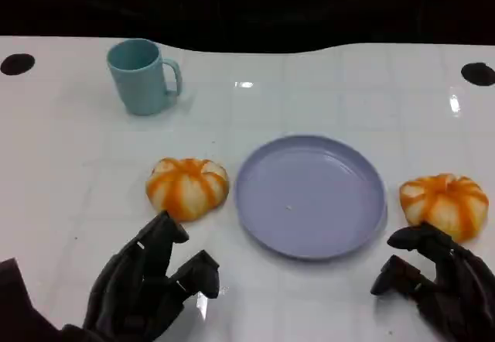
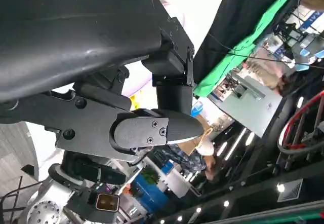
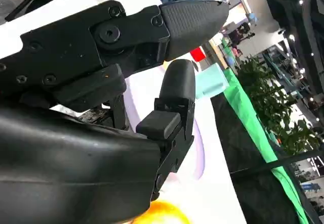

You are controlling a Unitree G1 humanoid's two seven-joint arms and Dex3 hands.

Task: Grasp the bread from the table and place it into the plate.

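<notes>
Hands poised near the plate, both free of any load.

Left hand (image 1: 151, 280) hovers over the white surface (image 1: 69, 172) on the near left of the lilac plate (image 1: 309, 195), fingers apart and holding nothing; right hand (image 1: 437, 276) sits on the near right of the plate, fingers loosely spread, also holding nothing. One orange-striped bread (image 1: 188, 187) lies just left of the plate, beyond the left hand's fingertips and apart from them. A second bread (image 1: 445, 203) lies right of the plate, directly past the right hand's fingertips; whether they touch it cannot be told. Beyond the plate, to its far left, a teal mug (image 1: 141, 76) stands upright.
</notes>
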